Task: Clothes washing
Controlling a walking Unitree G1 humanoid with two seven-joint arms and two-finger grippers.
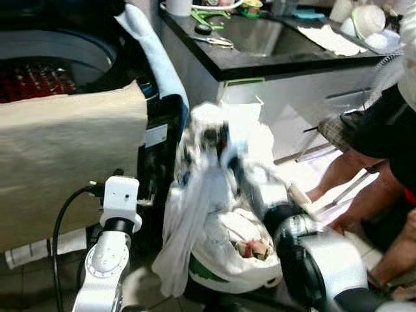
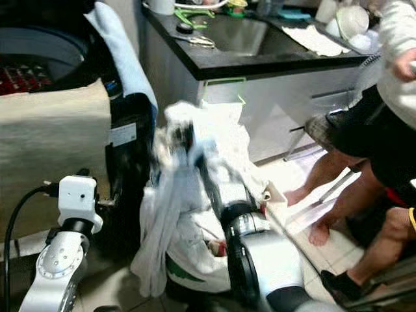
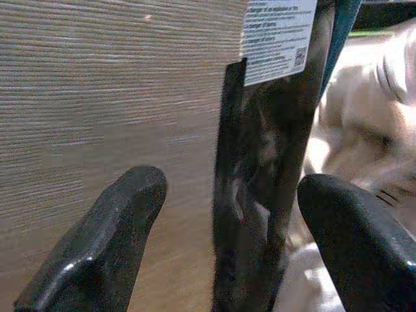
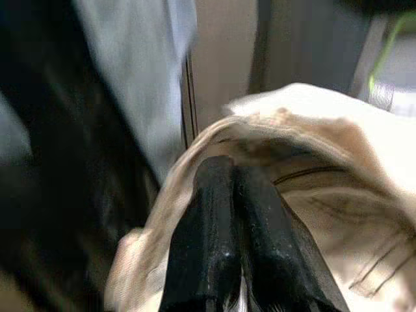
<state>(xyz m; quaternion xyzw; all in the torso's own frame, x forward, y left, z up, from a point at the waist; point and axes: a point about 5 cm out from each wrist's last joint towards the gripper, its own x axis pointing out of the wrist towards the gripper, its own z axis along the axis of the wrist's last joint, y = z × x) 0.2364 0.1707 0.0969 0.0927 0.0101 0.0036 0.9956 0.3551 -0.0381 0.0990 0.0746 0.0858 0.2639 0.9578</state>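
Nearest me, my left silver arm rises low at my left with its wrist box up; in the left wrist view the left tool [image 3: 227, 247] has its two black fingers spread wide with nothing between them, looking at the black front edge of the washing machine and its white label [image 3: 278, 39]. My right arm reaches forward and up from the lower right, its bulky silver forearm in the foreground, and the right tool [image 4: 235, 188] has its fingers pressed together, pinching the cream-white crumpled cloth garment [image 1: 224, 140] that it holds lifted, blurred as if in motion, above the white plastic laundry bag with green print [image 1: 227, 263] on the tiled floor. More pale clothes hang over the bag's rim. I judge the step in hand to be lifting one garment out of the bag to load it; the next move calls for carrying it left and higher, over the beige cloth cover [image 1: 65, 169] draped on the machine's front, to the open top-loading drum [image 1: 45, 68], where something red shows inside, and only then parting the fingers. A light-blue towel [image 1: 156, 58] hangs by the machine's corner. To my right a person's bare legs [image 2: 338, 188] stand close to the bag, so I would keep my swing leftward. Farthest off is the black countertop [image 1: 273, 62] with a steel sink [image 1: 257, 32] and scissors [image 1: 214, 40].
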